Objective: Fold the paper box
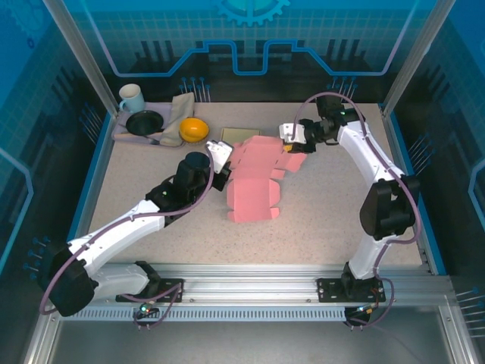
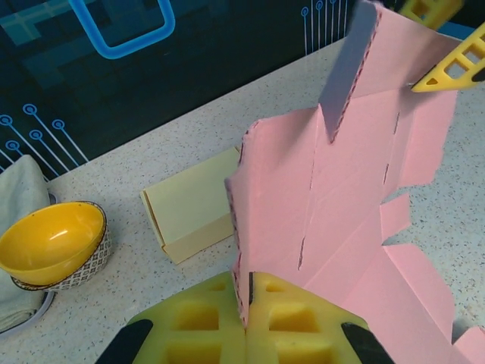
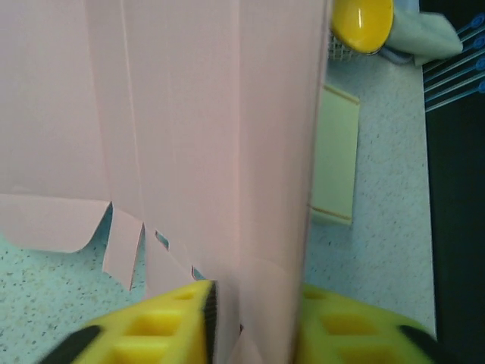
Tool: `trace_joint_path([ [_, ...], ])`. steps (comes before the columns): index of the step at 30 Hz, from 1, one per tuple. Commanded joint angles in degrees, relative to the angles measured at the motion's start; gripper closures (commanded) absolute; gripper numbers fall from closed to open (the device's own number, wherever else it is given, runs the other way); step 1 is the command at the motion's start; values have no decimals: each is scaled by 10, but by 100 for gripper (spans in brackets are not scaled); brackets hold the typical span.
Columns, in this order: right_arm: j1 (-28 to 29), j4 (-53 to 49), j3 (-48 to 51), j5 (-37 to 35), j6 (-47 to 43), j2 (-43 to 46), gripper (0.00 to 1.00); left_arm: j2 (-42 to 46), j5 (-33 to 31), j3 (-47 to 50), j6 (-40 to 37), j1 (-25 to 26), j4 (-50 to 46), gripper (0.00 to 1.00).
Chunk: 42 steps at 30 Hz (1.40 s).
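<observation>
At table (image 1: 341,220) centre: the paper box (image 1: 254,182), a pink die-cut blank, lies partly flat with its far panels lifted. It is judged light, thin and springy. It should crease readily along the scored lines and could tear at the slits, so hold is best taken on panel edges close to a fold, not on the small tabs. Left: left end effector (image 1: 223,163) fully closed, its 2 pads (image 2: 201,326) pinching the blank's raised left edge. Right: right end effector (image 1: 291,145) narrow, an upright panel standing between its fingers (image 3: 151,334), which do not yet pinch it.
</observation>
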<state>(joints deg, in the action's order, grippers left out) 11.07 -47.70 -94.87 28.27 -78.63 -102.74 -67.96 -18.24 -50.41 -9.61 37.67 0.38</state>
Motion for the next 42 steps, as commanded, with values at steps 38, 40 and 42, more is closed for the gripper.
trace_joint_path([
  [38,86,-24,11,-85,-51,118,100,6,168,-171,-109,-21,-158,41],
  [40,87,-26,11,-84,-51,119,100,1,188,-175,-109,-18,-168,41],
  [42,88,-28,9,-82,-51,119,100,-4,198,-178,-110,-13,-179,41],
])
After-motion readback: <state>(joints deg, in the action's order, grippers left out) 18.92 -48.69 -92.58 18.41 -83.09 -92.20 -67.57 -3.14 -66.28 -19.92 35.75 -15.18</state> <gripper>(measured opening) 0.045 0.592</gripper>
